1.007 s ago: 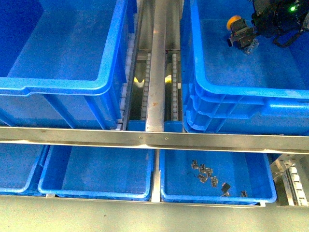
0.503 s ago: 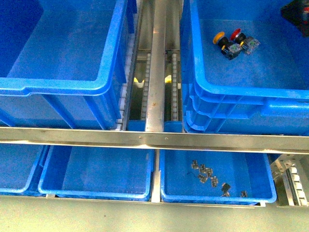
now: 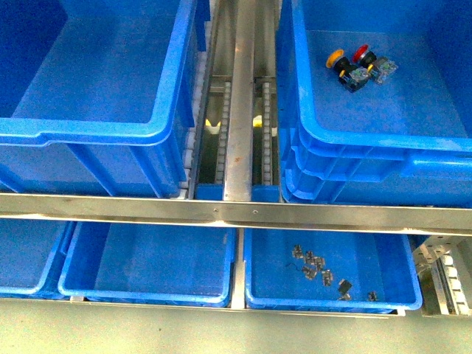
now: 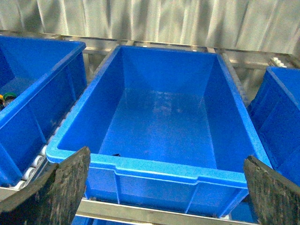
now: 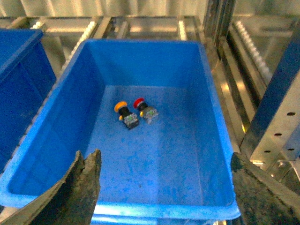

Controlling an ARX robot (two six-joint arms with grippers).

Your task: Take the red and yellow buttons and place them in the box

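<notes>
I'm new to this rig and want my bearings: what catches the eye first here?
The yellow button and the red button stand out, lying side by side on the floor of the big blue box at upper right of the front view. The matching crate at upper left looks empty there. Small grey metal parts lie scattered in the lower right tray.

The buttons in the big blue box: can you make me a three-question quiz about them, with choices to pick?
1. Where do the buttons lie?
A. On the box floor
B. In a lower tray
C. On the metal rail

2. Which colours are their caps?
A. Green and blue
B. Yellow and red
C. White and black

3. How is the right gripper?
A. Shut on a button
B. Shut on nothing
C. Open, holding nothing

Answers: 1 A, both rest on the floor, side by side. 2 B, one yellow cap, one red. 3 C, its fingers stand wide apart above the box.
</notes>
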